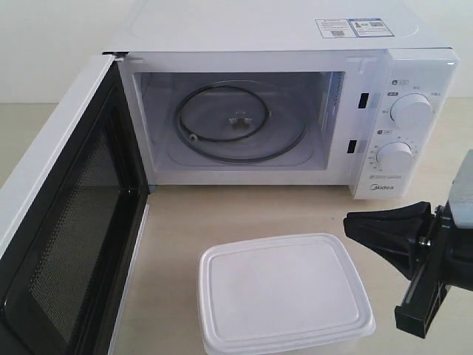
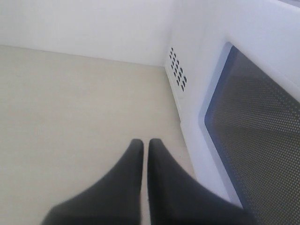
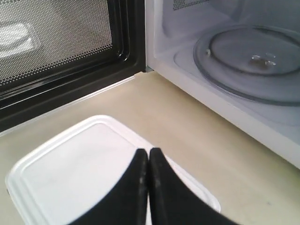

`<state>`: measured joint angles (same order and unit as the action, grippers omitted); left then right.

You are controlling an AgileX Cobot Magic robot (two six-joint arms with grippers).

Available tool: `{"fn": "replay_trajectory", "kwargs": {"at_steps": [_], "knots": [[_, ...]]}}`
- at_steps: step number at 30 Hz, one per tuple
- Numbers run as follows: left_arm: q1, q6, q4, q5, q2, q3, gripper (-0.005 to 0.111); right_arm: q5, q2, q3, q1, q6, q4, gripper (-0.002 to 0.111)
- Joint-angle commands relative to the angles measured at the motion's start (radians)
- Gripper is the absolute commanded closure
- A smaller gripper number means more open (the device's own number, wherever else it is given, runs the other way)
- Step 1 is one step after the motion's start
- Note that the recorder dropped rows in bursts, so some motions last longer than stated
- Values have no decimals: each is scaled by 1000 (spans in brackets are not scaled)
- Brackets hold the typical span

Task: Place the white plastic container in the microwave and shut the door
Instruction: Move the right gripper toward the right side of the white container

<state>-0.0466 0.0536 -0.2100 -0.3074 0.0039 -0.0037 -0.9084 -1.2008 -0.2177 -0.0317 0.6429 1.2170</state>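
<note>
The white plastic container (image 1: 282, 293) sits lidded on the table in front of the microwave (image 1: 295, 44), whose cavity shows a glass turntable (image 1: 240, 122). The door (image 1: 70, 222) is swung wide open to the left, its black mesh inner face showing. My right gripper (image 1: 353, 224) is shut and empty, hovering just right of the container and apart from it. The right wrist view shows that gripper (image 3: 148, 152) above the container (image 3: 75, 164), with the turntable (image 3: 253, 61) beyond. My left gripper (image 2: 144, 143) is shut and empty over bare table beside the door's outer window (image 2: 262, 145).
Two round dials (image 1: 412, 111) sit on the microwave's right panel. Stickers (image 1: 353, 27) lie on its top. Beige table (image 1: 244, 211) runs between container and cavity. A white wall (image 2: 84, 23) stands behind the table on the left side.
</note>
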Motion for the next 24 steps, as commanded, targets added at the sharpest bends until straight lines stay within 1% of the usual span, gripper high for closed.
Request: {"fn": "replay_trajectory", "kwargs": {"at_steps": [1, 5, 9, 17, 20, 24], "knots": [[2, -3, -10, 4, -4, 4, 102, -1, -44, -4, 0, -4, -36, 109], [2, -3, -10, 4, -4, 4, 102, -5, -82, -4, 0, -66, -96, 109], [2, -3, -10, 4, -4, 4, 102, -62, -123, -4, 0, -127, -79, 109], [2, -3, -10, 4, -4, 4, 102, -149, -235, -4, 0, -184, -81, 109], [2, -3, -10, 4, -4, 4, 102, -197, -276, -4, 0, -187, -58, 109], [2, -3, -10, 4, -4, 4, 102, -209, -312, -4, 0, -190, 21, 109]]}}
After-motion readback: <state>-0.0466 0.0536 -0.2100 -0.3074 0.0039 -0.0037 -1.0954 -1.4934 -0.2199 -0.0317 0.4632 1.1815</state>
